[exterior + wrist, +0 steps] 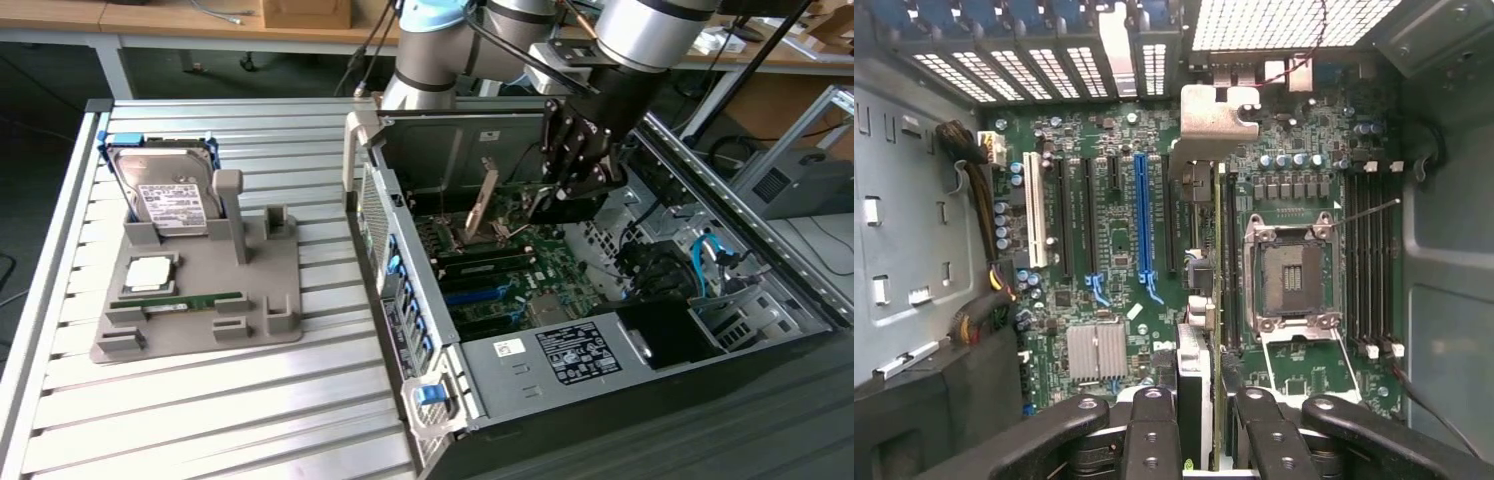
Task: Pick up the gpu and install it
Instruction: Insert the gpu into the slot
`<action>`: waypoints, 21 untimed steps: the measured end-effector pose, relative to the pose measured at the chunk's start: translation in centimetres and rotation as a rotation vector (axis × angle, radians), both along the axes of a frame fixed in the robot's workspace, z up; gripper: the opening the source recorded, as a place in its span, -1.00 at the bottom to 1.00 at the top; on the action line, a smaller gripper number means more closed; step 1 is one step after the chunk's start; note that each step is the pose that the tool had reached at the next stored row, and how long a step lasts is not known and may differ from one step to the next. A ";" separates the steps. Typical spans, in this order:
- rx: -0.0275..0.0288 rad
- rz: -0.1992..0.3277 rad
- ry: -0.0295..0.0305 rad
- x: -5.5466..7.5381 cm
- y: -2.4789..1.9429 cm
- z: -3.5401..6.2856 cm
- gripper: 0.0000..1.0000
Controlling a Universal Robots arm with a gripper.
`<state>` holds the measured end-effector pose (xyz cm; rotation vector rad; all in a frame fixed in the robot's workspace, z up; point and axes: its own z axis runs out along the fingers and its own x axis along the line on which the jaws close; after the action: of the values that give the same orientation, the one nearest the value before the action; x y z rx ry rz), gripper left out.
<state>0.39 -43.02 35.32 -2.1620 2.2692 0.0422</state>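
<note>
A slatted metal table carries an open computer case, with wooden workbenches behind the case. Inside the case, above the motherboard, the gripper pinches the gpu edge-on. It is a thin dark card with a pale metal bracket at its far end.

The silver-grey jointed arm is reaching down, its black gripper (fingers pinching inward) clamping the thin green gpu.

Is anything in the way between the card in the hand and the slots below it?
Nothing visible is. The hand holds the gpu edge-on above the motherboard, whose slots beside it look empty; the card hides what lies straight beneath it.
</note>
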 end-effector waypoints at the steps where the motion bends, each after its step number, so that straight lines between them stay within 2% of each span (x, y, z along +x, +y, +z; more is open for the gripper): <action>1: 0.0001 0.000 0.0000 0.0 -0.07 -0.03 -0.47; 21: 0.0001 0.000 0.0000 -0.6 -0.90 -0.85 -0.47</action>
<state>-0.23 -43.92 34.46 -2.1620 2.2691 0.0423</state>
